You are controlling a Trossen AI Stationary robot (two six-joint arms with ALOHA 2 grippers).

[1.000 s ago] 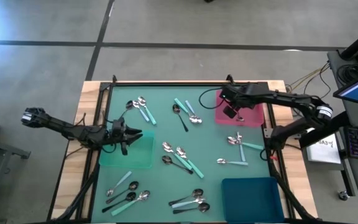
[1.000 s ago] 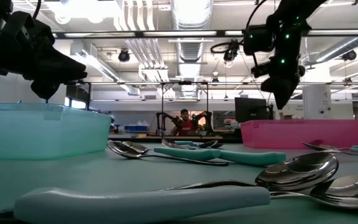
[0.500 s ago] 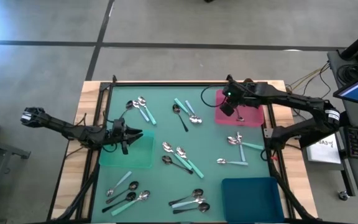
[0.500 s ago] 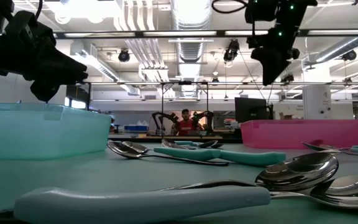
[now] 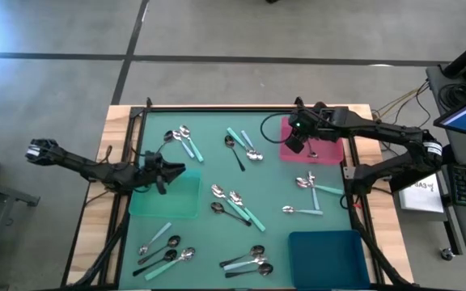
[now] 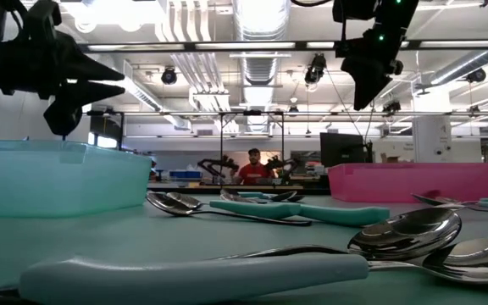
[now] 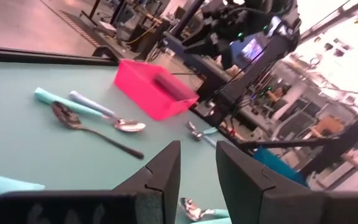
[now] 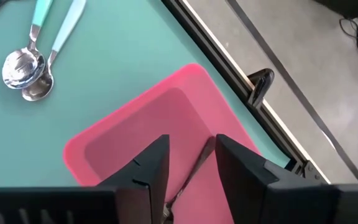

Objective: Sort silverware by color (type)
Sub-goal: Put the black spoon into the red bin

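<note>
1. At the left of the high view, the left gripper (image 5: 171, 171) hangs over the upper left corner of the pale teal tray (image 5: 168, 200). Its own wrist view shows the two fingers (image 7: 160, 177) a narrow gap apart with nothing between them. No spoon lies under them; the nearest pair (image 5: 184, 139) sits up and to the right of the gripper (two shiny bowls, one pale blue handle and one teal).

2. In the lower left of the high view a loose cluster of spoons (image 5: 167, 246) lies on the green table (image 5: 217, 170), well apart from either gripper.

3. Near the middle, three spoons (image 5: 231, 202) lie side by side, angled toward the lower right. Above them, a dark-handled spoon (image 5: 235, 151) and a pair with one teal and one pale blue handle lie just left of the pink tray (image 5: 330, 152).

4. At the lower middle another bunch (image 5: 252, 260) lies just left of the dark blue tray (image 5: 330, 257).

5. Right of centre in the high view, the right gripper (image 5: 295, 143) hovers over the left edge of the pink tray. In its wrist view the fingers (image 8: 148, 168) stand a little apart, gripping nothing. A dark metal spoon (image 8: 191, 177) lies on the tray floor, seen through the gap between them (below the jaws, not in them).

6. Farther right and lower, a few spoons (image 5: 307, 184) with pale handles lie by the table's right rail, clear of the right gripper.

7. In the low view a big pale-handled spoon (image 6: 227, 264) lies closest to the camera, and both grippers hang high above the table.
</note>
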